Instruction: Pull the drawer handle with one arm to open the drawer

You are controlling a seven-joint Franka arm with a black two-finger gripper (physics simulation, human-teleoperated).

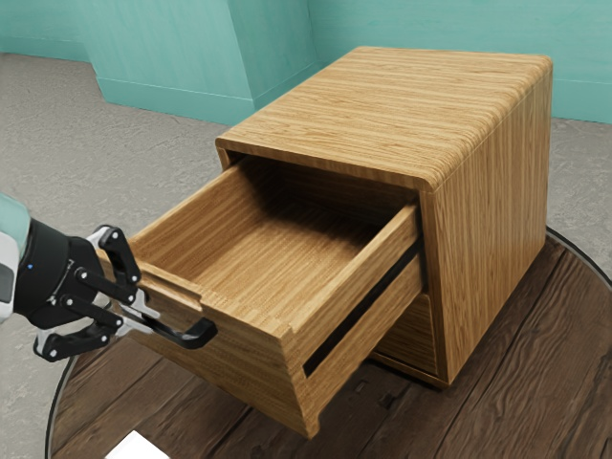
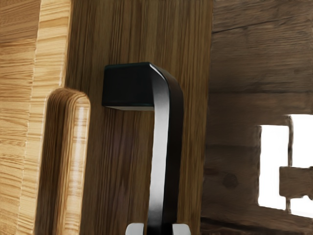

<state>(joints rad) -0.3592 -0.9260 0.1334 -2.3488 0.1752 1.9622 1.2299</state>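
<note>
**Fingers clamped on handle, drawer standing open**

Exterior view: the arm enters low from the exterior view's left, cut off at the edge. The gripper is level, its fingers narrow around the black handle. The drawer juts well out of the cabinet on a dark table. The floor is grey and the walls teal.

Wrist view: the handle stands off the drawer front, with silver fingertips flanking it, mostly cropped.

Side overview, wrist close-up, shared handle

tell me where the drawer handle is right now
The black drawer handle sits at the exterior view's lower left, on the front of the pulled-out drawer, gripped by the hand.
</note>
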